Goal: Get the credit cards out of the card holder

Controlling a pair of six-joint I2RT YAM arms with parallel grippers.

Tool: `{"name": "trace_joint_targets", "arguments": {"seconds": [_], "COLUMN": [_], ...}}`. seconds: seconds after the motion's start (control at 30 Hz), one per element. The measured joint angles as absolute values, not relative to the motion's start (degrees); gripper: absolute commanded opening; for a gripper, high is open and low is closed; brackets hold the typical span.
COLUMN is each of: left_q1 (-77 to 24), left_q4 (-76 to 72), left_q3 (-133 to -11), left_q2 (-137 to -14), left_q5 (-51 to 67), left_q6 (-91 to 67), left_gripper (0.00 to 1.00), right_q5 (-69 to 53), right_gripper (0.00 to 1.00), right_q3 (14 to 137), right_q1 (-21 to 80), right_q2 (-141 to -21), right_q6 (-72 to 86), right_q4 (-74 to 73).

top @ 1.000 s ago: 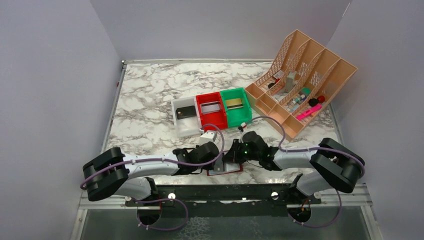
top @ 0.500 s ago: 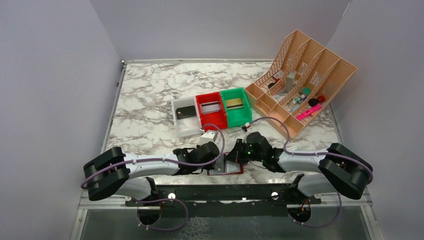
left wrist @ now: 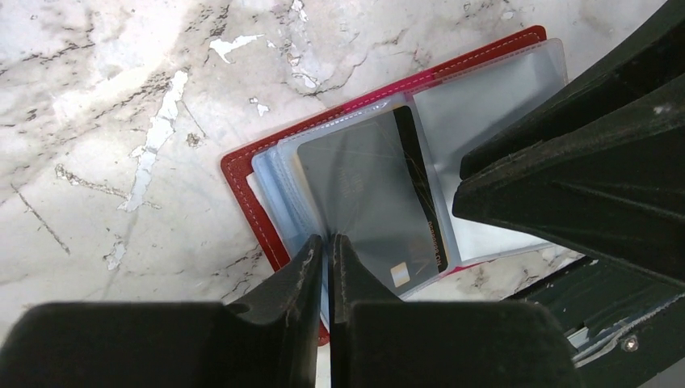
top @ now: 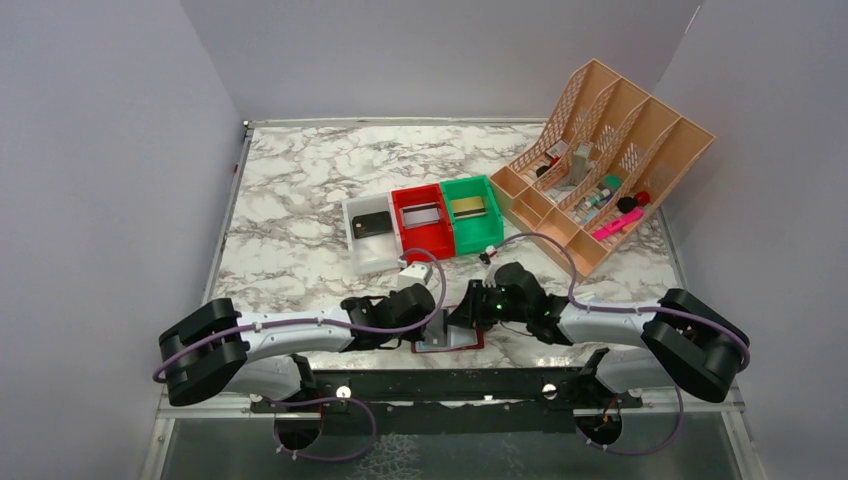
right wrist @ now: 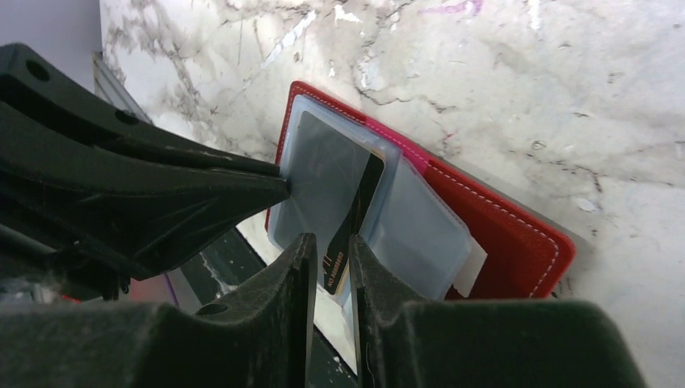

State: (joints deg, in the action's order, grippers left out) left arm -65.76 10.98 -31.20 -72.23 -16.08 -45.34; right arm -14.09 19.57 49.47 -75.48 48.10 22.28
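The card holder (top: pixel 452 341) lies open at the table's near edge, dark red with light-blue clear sleeves (left wrist: pixel 242 174) (right wrist: pixel 505 230). A black card (left wrist: pixel 421 190) (right wrist: pixel 346 238) sits partly out of one sleeve. My left gripper (top: pixel 428 322) (left wrist: pixel 327 240) is shut on a sleeve edge at the holder's left side. My right gripper (top: pixel 463 316) (right wrist: pixel 329 242) has its jaws a narrow gap apart, straddling the black card's protruding end. Other cards lie in bins: black (top: pixel 371 223), silver (top: pixel 421 214), gold (top: pixel 468 206).
A white bin (top: pixel 372 258), a red bin (top: pixel 428 240) and a green bin (top: pixel 478 235) stand in a row mid-table. A peach desk organizer (top: pixel 640 130) with small items stands at the back right. The black mounting rail (top: pixel 440 385) runs just below the holder.
The right arm has shifted slightly right and back, its elbow moving outward. The left arm has edged left. The card holder has shifted slightly left.
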Motion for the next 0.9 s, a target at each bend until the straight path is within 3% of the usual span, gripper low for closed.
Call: {"name": "trace_joint_targets", "arguments": {"seconds": [0.9], "left_q1": [-65.8], "left_q4": [12.6], "left_q3": [-29.2], "left_q2": [-69.2], "left_q5": [-15.7], "left_q6": [-45.5], "left_gripper": [0.17], "right_q5": [-16.6], "right_gripper": [0.31], "right_q3": [23.6], "right_q1": [52.8], "right_q2": [-84.0], "right_q6": [50.0], "right_q4": [24.9]}}
